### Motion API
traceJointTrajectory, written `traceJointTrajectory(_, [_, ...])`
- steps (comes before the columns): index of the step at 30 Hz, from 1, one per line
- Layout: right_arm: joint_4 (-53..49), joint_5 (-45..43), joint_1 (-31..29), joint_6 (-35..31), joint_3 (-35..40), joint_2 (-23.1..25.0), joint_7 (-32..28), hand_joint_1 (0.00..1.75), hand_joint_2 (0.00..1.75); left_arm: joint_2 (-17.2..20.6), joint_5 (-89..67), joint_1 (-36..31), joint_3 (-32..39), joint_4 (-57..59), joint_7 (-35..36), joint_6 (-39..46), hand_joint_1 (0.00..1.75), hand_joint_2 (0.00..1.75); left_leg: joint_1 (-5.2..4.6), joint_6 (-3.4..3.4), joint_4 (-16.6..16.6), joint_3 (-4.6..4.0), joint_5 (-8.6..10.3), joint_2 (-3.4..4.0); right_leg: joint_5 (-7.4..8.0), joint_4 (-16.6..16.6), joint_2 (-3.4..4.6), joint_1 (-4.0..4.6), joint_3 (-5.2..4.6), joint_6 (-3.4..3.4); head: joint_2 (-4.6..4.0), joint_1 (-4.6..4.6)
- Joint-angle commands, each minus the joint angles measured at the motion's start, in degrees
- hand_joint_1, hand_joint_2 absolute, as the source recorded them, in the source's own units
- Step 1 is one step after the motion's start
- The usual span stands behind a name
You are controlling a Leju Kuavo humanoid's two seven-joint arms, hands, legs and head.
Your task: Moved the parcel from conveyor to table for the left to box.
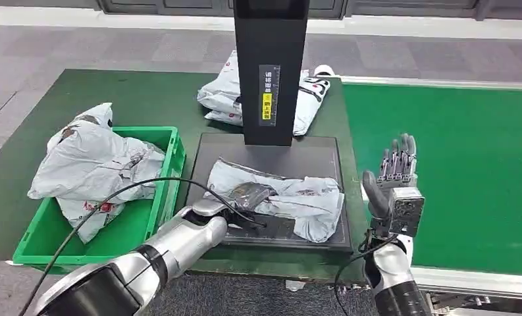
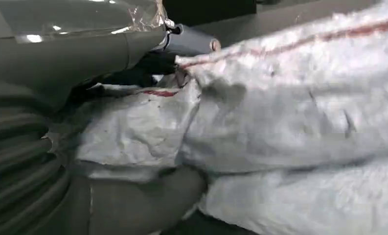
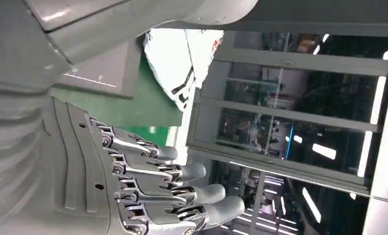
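Lying crumpled on the dark scale platform (image 1: 324,148) of the bench (image 1: 146,99), the grey parcel (image 1: 297,201) is apparently gripped at its near end by the left robot hand (image 1: 248,196). Right robot hand (image 1: 396,178) hovers upright, fingers extended, holding nothing.

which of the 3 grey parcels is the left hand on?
The parcel on the black platform, in front of the black post: the left hand grips it. The others lie apart: one in the green crate, one behind the post.
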Motion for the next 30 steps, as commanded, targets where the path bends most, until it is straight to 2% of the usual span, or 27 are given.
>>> traceJointTrajectory(1, [-0.63, -0.21, -0.25, 0.18, -3.24, 1.85, 0.52, 0.0, 1.75, 1.97, -0.87, 0.76, -4.11, 4.06, 0.55, 0.59, 1.75, 1.75, -0.04, -0.01, -0.16, 0.17, 0.03, 0.33, 0.06, -0.1, 0.11, -0.01, 0.05, -0.07, -0.02, -0.02])
traceJointTrajectory(5, [-3.51, -0.27, 1.99, 0.77, -3.8, 2.09, 0.97, 0.0, 1.75, 1.72, -0.9, 0.39, -0.28, 2.32, -0.03, 10.35, 1.75, 1.75, -0.01, -0.02, -0.17, 0.22, 0.03, 0.31, 0.06, -0.13, 0.06, 0.03, 0.1, -0.09, 0.0, -0.02])
traceJointTrajectory(10, [-6.63, -0.49, 6.13, -0.28, -4.85, 2.92, 1.18, 0.0, 1.75, 1.35, 3.74, -0.86, 14.42, -3.01, -2.29, 33.02, 1.75, 1.75, 0.02, -0.04, 0.0, 0.06, 0.01, 0.1, -0.01, 0.01, -0.02, 0.04, -0.03, -0.06, 0.0, 0.0])
traceJointTrajectory(13, [-6.12, -0.92, 6.1, -0.7, -5.01, 3.3, 0.81, 0.0, 1.75, 2.49, 4.11, -3.13, 19.06, -7.12, -5.18, 38.98, 1.75, 1.75, 0.02, -0.04, 0.03, -0.13, 0.04, 0.03, -0.02, 0.03, -0.13, 0.06, -0.21, -0.08, -0.02, 0.0])
traceJointTrajectory(14, [-5.61, -1.33, 5.81, -0.8, -5.19, 3.53, 0.61, 0.0, 1.75, 3.92, -2.81, -2.5, 24.19, -14.51, -2.75, 40.68, 1.75, 1.75, 0.04, -0.05, 0.07, -0.26, 0.06, -0.02, -0.01, 0.06, -0.09, 0.06, -0.31, -0.06, -0.02, 0.0])
traceJointTrajectory(15, [-5.2, -1.54, 5.56, -0.69, -5.25, 3.71, 0.56, 0.0, 1.75, 3.77, -13.22, -1.3, 31.36, -20.1, -1.09, 40.68, 1.75, 1.75, 0.04, -0.06, 0.04, -0.26, 0.06, 0.07, -0.01, 0.03, -0.06, 0.08, -0.31, -0.07, -0.02, 0.0])
traceJointTrajectory(17, [-4.64, -1.46, 5.23, -0.6, -5.72, 4.83, 0.38, 0.0, 1.75, 2.59, -23.71, 0.44, 42.53, -27.97, -2.11, 40.68, 1.75, 1.75, 0.04, -0.06, 0.12, -0.37, 0.03, 0.22, 0.01, 0.12, 0.07, 0.06, -0.46, -0.08, -0.02, 0.0])
traceJointTrajectory(18, [-4.65, -1.25, 5.28, -0.78, -5.54, 5.14, 0.18, 0.0, 1.75, 2.52, -32.66, 2.6, 47.51, -35.62, -1.69, 40.68, 1.75, 1.75, 0.06, -0.06, 0.13, -0.35, 0.01, 0.31, 0.01, 0.11, 0.09, 0.09, -0.45, -0.1, 0.0, 0.0])
traceJointTrajectory(19, [-4.69, -1.18, 5.39, -0.94, -5.38, 5.12, 0.16, 0.0, 1.75, 3.33, -41.27, 4.31, 48.56, -42.35, 0.14, 40.68, 1.75, 1.75, 0.04, -0.07, 0.13, -0.39, 0.04, 0.25, 0.02, 0.12, 0.12, 0.05, -0.51, -0.08, -0.02, 0.0])
traceJointTrajectory(20, [-4.4, -1.57, 5.4, -0.8, -4.93, 4.74, 0.41, 0.0, 1.75, 8.2, -47.73, 6.98, 46.62, -52.56, 7.2, 40.68, 1.75, 1.75, 0.04, -0.07, 0.14, -0.41, 0.02, 0.3, 0.01, 0.12, 0.16, 0.07, -0.55, -0.09, 0.0, 0.0])
traceJointTrajectory(21, [-4.41, -1.77, 5.65, -0.92, -4.87, 4.48, 0.34, 0.0, 1.75, 13.77, -47.73, 6.91, 43.14, -53.36, 13.02, 40.68, 1.75, 1.75, 0.01, -0.08, 0.05, -0.48, 0.05, 0.36, 0.07, 0.06, 0.3, 0.02, -0.65, -0.08, -0.02, 0.0])
traceJointTrajectory(23, [-5.83, -2.12, 7.04, -1.02, -5.45, 4.1, 0.12, 0.0, 1.75, 20.15, -47.73, 7.47, 41.52, -54.96, 17.83, 40.68, 1.75, 1.75, -0.02, -0.12, -0.06, -0.22, -0.01, 0.75, 0.09, 0.03, 0.66, -0.01, -0.56, -0.12, -0.02, 0.0])
traceJointTrajectory(25, [-8.15, -1.91, 8.87, -0.39, -6.57, 4.63, 0.36, 0.0, 1.75, 32.86, -47.73, 7.48, 32.17, -54.3, 32.24, 40.68, 1.75, 1.75, 0.0, -0.14, -0.07, -0.22, -0.03, 0.82, 0.06, 0.06, 0.75, 0.0, -0.55, -0.14, -0.02, 0.0])
traceJointTrajectory(26, [-8.54, -1.73, 9.38, -0.29, -6.95, 4.92, 0.44, 0.0, 1.75, 35.68, -47.73, 7.7, 29.06, -53.39, 36.78, 40.68, 1.75, 1.75, -0.02, -0.26, -0.23, 0.11, -0.15, 1.67, 0.13, 0.07, 1.53, -0.01, -0.63, -0.26, -0.02, -0.02])
traceJointTrajectory(27, [-8.75, -1.62, 9.73, -0.16, -7.09, 5.1, 0.49, 0.0, 1.75, 36.95, -47.73, 9.38, 29.57, -54.41, 37.86, 40.68, 1.75, 1.75, -0.02, -0.31, -0.17, -0.13, -0.16, 1.28, 0.13, 0.1, 1.24, 0.02, -0.6, -0.27, -0.02, -0.02])
traceJointTrajectory(28, [-9.01, -1.25, 10.03, 0.46, -7.31, 5.34, 1.05, 0.0, 1.75, 41.68, -47.73, 8.78, 26.11, -50.05, 42.58, 40.68, 1.75, 1.75, -0.05, -0.37, -0.34, 0.14, -0.17, 1.49, 0.11, 0.06, 1.33, 0.02, -0.54, -0.37, 0.0, 0.0])
traceJointTrajectory(29, [-8.79, -1.13, 10.09, 0.41, -7.69, 5.7, 0.97, 0.0, 1.75, 44.27, -47.73, 7.82, 19.93, -47.13, 48.57, 40.68, 1.75, 1.75, -0.03, -0.36, -0.4, 0.17, -0.15, 1.33, 0.06, 0.04, 1.13, 0.05, -0.48, -0.39, 0.0, -0.02])
traceJointTrajectory(30, [-8.6, -0.69, 10.16, 0.85, -7.64, 5.77, 1.03, 0.0, 1.75, 46.08, -47.73, 8.37, 20.87, -41.03, 48.57, 40.68, 1.75, 1.75, 0.01, -0.41, -0.35, 0.14, -0.14, 1.24, 0.03, 0.07, 1.11, 0.09, -0.54, -0.4, 0.0, -0.02])
